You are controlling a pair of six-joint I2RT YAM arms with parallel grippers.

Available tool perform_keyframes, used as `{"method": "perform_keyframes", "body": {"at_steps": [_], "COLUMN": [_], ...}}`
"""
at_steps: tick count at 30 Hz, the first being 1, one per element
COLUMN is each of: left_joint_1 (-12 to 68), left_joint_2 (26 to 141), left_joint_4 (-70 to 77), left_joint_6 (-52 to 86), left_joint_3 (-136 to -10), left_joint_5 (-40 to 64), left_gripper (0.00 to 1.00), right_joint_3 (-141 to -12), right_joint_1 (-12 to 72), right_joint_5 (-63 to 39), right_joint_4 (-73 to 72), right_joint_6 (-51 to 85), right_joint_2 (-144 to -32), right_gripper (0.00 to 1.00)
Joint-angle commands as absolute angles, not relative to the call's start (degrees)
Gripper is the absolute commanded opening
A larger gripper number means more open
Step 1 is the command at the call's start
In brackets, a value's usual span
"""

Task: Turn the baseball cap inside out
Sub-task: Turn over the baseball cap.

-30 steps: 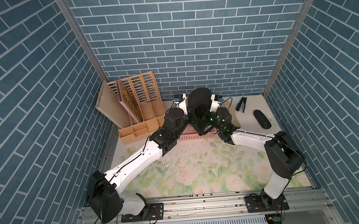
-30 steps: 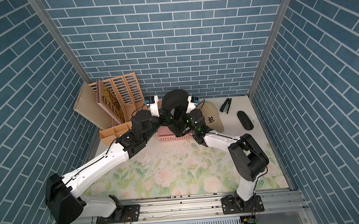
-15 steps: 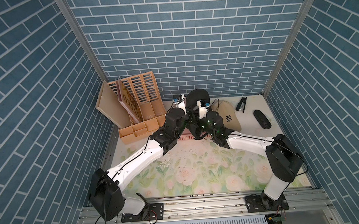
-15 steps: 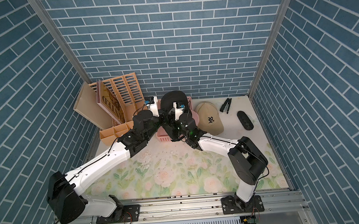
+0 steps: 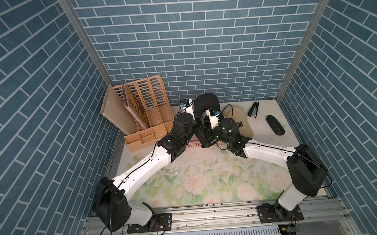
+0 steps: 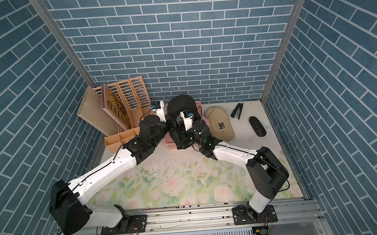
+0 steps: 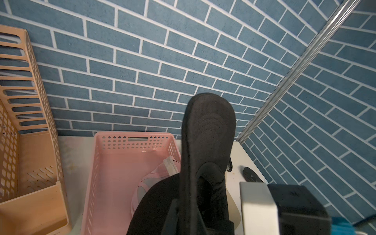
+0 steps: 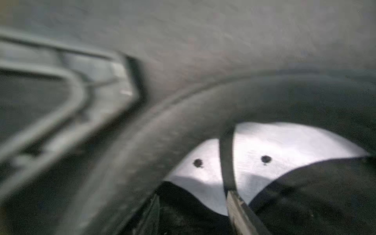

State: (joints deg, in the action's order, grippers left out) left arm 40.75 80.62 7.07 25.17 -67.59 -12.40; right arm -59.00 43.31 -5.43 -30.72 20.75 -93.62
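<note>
Floral-mat surface (image 5: 210, 184) fills the cell floor. Left arm (image 5: 145, 168) and right arm (image 6: 231, 152) both reach to the back middle and meet there. Peach slotted file organizer (image 5: 146, 107) stands tilted in the back left corner, with a book with big lettering (image 6: 116, 109) leaning in it. Pink perforated basket (image 7: 134, 134) sits just beside the organizer, under both wrists; a pink fabric item with a white tag (image 7: 160, 175) lies inside. Black baseball cap (image 6: 179, 104) is off the surface, held up between the two wrists over the basket, brim upright toward the back wall, crown hanging below it. Beige cap with an "R" (image 6: 219, 122) lies crown-up on the surface just right of the basket. Black oval device (image 5: 275, 127) and black stapler (image 5: 253, 109) lie near the back right corner, apart from each other. Left fingers (image 7: 172, 217) are pinched tight on the black baseball cap at the base of the brim. Right fingers are buried inside the crown. Top views hide them, but the right wrist view, along with blurred dark lining and a white front panel with two eyelet holes (image 8: 284, 146), shows they're spread part open, not gripping.
</note>
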Motion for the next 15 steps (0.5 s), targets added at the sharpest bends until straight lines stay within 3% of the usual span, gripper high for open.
{"method": "perform_keyframes", "body": {"at_steps": [1, 9, 15], "left_joint_1": [40.9, 40.9, 40.4], "left_joint_2": [78.1, 78.5, 80.1], "left_joint_4": [7.9, 7.9, 9.4], "left_joint_6": [26.1, 25.0, 25.4], "left_joint_3": [-68.5, -67.8, -68.4], "left_joint_5": [-10.3, -12.6, -17.9], "left_gripper": [0.00, 0.00, 0.00], "right_joint_3": [-58.9, -61.6, -57.5], "right_joint_1": [39.8, 38.1, 41.7], "right_joint_5": [0.1, 4.6, -0.4], "right_joint_4": [-28.6, -21.9, -22.1], "right_joint_6": [22.4, 17.7, 18.9], "right_joint_2": [-90.1, -86.0, -81.1], "right_gripper": [0.58, 0.53, 0.40]}}
